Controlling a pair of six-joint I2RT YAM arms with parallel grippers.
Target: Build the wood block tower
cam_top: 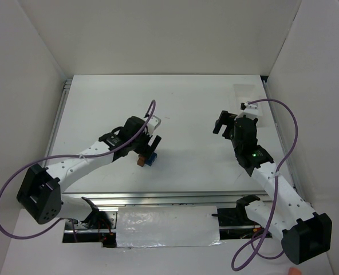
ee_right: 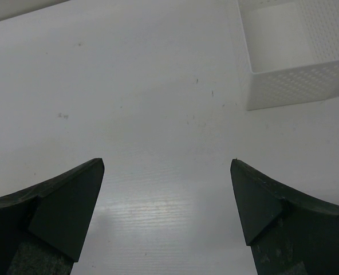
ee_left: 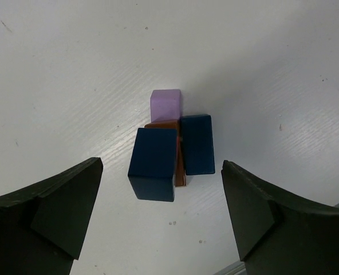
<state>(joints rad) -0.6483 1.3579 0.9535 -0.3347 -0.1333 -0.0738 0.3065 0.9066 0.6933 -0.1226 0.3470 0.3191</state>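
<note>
The wood block tower [ee_left: 169, 143] is a tight cluster on the white table. Two dark blue blocks [ee_left: 154, 160] [ee_left: 197, 143] sit with a brown-orange block [ee_left: 181, 172], with a pale purple block [ee_left: 165, 105] just behind. My left gripper [ee_left: 161, 166] hangs over the cluster, open, its fingers wide apart on either side and touching nothing. From above, the blocks [cam_top: 148, 160] show just below the left gripper [cam_top: 149, 148]. My right gripper [ee_right: 166, 163] is open over bare table, far from the blocks, and stands right of centre in the top view [cam_top: 224, 126].
A white perforated plastic tray [ee_right: 295, 86] stands at the back right of the table [cam_top: 249, 97], just beyond the right gripper. White walls enclose the table on three sides. A metal rail runs along the near edge [cam_top: 169, 197].
</note>
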